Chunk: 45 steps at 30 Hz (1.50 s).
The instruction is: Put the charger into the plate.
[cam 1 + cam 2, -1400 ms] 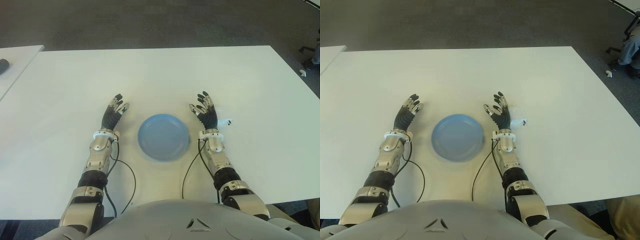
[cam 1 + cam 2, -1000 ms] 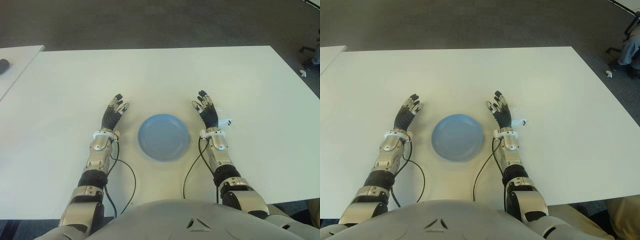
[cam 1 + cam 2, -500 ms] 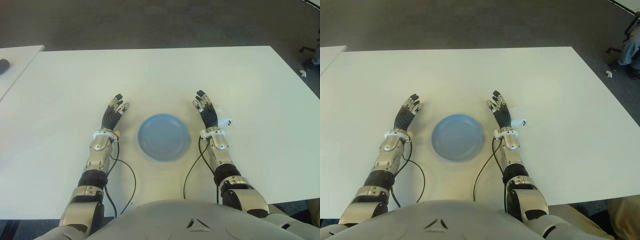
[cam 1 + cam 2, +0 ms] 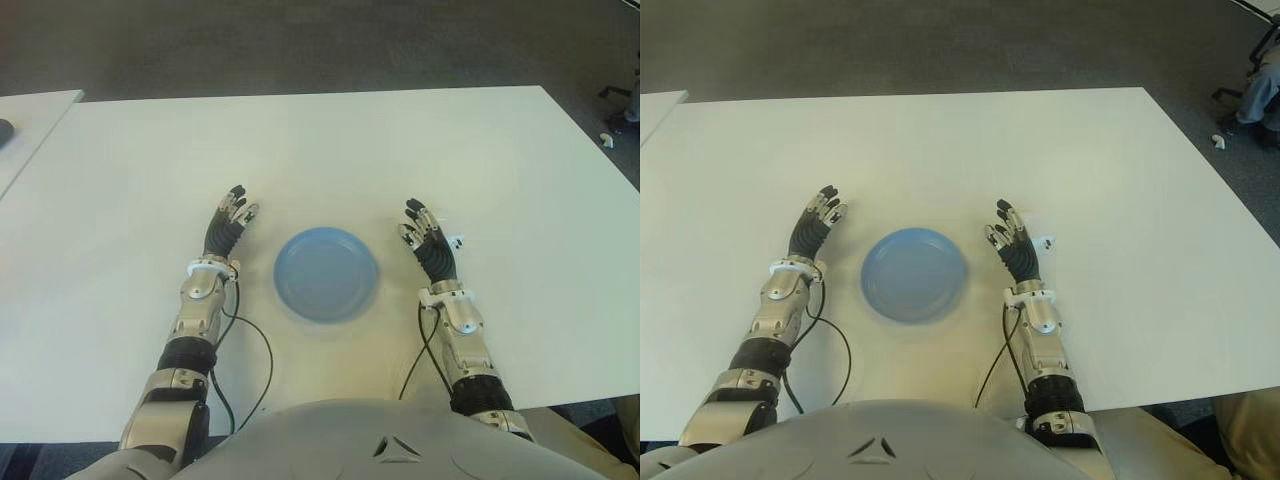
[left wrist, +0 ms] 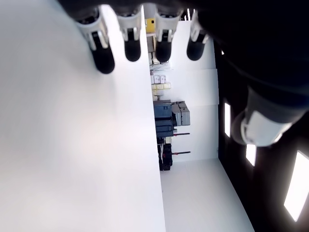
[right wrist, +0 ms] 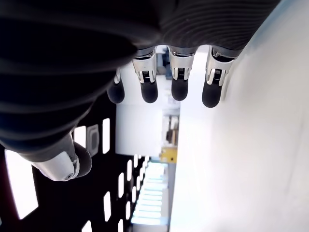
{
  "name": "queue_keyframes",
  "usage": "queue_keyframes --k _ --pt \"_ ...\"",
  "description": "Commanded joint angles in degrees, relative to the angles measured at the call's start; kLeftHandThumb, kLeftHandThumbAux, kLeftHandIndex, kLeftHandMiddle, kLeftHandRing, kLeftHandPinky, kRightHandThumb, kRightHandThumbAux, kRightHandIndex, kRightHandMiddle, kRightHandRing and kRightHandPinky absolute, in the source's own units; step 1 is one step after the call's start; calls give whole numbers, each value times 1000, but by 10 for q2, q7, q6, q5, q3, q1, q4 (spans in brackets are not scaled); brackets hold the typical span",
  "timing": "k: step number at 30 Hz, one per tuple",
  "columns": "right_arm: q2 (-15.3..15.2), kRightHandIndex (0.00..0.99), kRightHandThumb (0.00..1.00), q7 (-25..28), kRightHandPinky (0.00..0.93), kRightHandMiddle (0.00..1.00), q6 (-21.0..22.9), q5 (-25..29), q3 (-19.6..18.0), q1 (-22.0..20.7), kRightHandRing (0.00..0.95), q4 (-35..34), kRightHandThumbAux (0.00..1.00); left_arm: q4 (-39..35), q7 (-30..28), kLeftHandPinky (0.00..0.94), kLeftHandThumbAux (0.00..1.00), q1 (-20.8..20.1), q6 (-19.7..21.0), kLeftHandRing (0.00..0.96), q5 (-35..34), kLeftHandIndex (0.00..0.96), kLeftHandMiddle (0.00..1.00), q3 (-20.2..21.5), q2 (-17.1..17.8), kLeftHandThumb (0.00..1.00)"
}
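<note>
A round blue plate (image 4: 327,273) lies on the white table (image 4: 320,150) between my two hands, with nothing in it. The charger (image 4: 453,241) is a small white block with a dark spot, just right of the plate. My right hand (image 4: 420,226) hovers beside it, fingers straight and spread, and the outer edge of its palm is next to the charger's left end. In the right wrist view the fingertips (image 6: 177,92) point out with nothing held. My left hand (image 4: 232,212) shows left of the plate, fingers extended and holding nothing.
Black cables (image 4: 258,352) trail from both wrists toward my body. A second white table (image 4: 30,125) with a dark object on it stands at the far left. A person's legs and a chair base (image 4: 1258,75) are on the floor at the far right.
My right forearm has swung outward to the right, and the hand has drawn back slightly toward me, still beside the charger. The left hand and the plate have not moved.
</note>
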Motion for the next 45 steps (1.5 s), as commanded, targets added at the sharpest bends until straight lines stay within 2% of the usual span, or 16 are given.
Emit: queue_keyframes --k 1,8,14,17,24,28,32,40,44,45 --pt "-10 11 216 17 127 26 -4 5 8 -8 51 -39 550 37 -13 89 553 44 68 58 18 0 48 -29 -28 38" --pt "-27 27 222 33 135 32 -25 9 8 -26 57 -79 560 45 -16 95 541 37 68 62 17 0 53 -26 -28 35" --pt "-33 38 236 38 147 35 -13 17 5 -51 63 -107 561 49 -15 103 539 33 67 70 17 0 59 -26 -30 37" --pt "-43 44 245 35 158 39 -20 21 -6 -74 70 -116 561 61 -14 94 539 29 64 67 20 0 58 -27 -29 40" --pt "-50 68 279 21 210 67 -27 21 -25 -97 109 -135 572 61 -16 86 534 29 63 57 19 0 53 -27 -31 43" --pt "-45 92 334 -25 247 101 -59 -26 -36 -102 148 -142 598 59 -16 91 528 30 63 61 19 0 57 -27 -32 43" --pt "-48 100 373 -49 254 119 -74 -54 -36 -101 166 -142 614 60 -16 90 526 30 62 62 19 0 58 -27 -32 42" --pt "-77 99 464 -70 256 146 -76 -105 -39 -96 190 -139 603 59 -13 88 527 31 62 60 21 0 57 -27 -32 43" --pt "-92 96 469 -84 244 151 -82 -124 -40 -100 189 -113 577 59 -12 88 529 32 62 60 22 0 57 -27 -32 45" --pt "-102 95 467 -104 240 151 -84 -151 -41 -106 188 -87 571 59 -11 88 529 32 61 60 23 0 57 -27 -32 45"
